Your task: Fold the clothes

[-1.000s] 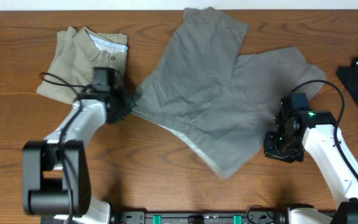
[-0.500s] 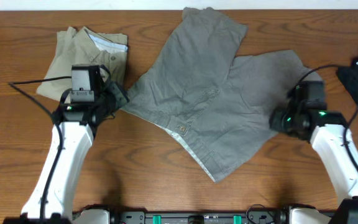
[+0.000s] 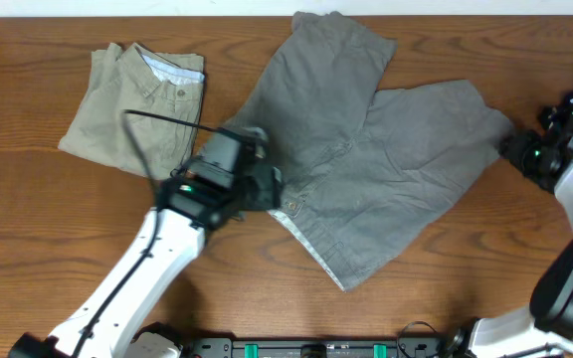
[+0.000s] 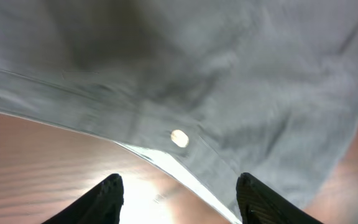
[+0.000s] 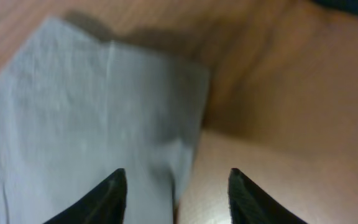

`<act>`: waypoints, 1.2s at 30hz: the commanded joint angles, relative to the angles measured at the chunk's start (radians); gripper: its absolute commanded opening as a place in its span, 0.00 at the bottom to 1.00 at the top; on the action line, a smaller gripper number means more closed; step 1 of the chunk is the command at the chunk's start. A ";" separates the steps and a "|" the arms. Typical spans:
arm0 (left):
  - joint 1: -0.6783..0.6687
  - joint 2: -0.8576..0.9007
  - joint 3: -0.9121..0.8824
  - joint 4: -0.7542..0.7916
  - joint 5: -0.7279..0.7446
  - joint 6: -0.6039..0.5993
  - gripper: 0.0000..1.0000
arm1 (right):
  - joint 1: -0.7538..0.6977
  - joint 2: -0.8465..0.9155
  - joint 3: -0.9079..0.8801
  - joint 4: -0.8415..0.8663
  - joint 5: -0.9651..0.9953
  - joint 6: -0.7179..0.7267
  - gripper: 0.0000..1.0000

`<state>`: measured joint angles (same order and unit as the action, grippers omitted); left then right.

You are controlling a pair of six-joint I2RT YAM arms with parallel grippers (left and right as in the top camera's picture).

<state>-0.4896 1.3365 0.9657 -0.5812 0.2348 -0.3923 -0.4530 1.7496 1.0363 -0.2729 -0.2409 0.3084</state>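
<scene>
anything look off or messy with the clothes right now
The grey shorts lie unfolded and askew, legs splayed and creased. Near the button the waistband edge is turned over, so the pale lining shows. The khaki pair at upper left looks folded, with nothing odd about it.

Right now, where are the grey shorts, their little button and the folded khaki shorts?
Mid-grey woven cotton shorts [image 3: 386, 169]: overhead view, middle of the cloth.
Small pale waistband button [image 4: 179, 138]: left wrist view, its centre.
Folded olive-khaki shorts [image 3: 117, 99]: overhead view, top layer.
</scene>
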 commanded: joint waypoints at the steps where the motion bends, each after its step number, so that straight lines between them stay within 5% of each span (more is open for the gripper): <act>1: -0.065 0.044 0.022 -0.013 -0.004 -0.024 0.62 | 0.002 0.093 0.054 0.035 -0.048 0.013 0.56; 7: -0.136 0.108 0.022 -0.013 0.071 -0.028 0.63 | 0.002 0.211 0.077 0.165 -0.055 0.060 0.55; 13: -0.181 0.146 0.022 -0.013 0.094 -0.028 0.63 | 0.002 0.281 0.077 0.216 -0.042 0.135 0.45; 18: -0.186 0.148 0.022 -0.014 0.094 -0.027 0.63 | -0.005 0.274 0.077 0.248 -0.141 0.082 0.01; 22: -0.186 0.148 0.022 -0.030 0.094 -0.027 0.63 | -0.042 0.159 0.077 0.134 -0.087 0.003 0.01; 28: -0.186 0.148 0.022 -0.079 0.094 -0.023 0.63 | -0.105 -0.173 0.077 -0.203 0.355 -0.014 0.01; 33: -0.186 0.149 0.022 -0.097 0.094 -0.019 0.64 | -0.098 -0.325 0.076 -0.283 0.396 -0.014 0.05; 34: -0.186 0.150 0.022 -0.106 0.094 -0.018 0.64 | -0.098 -0.338 0.076 -0.285 0.399 -0.013 0.11; 36: -0.186 0.153 0.021 -0.122 0.094 -0.008 0.63 | -0.098 -0.357 0.076 -0.289 0.400 -0.013 0.41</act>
<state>-0.6754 1.4773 0.9657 -0.6876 0.3191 -0.4171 -0.5507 1.3956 1.1080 -0.5537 0.0902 0.3111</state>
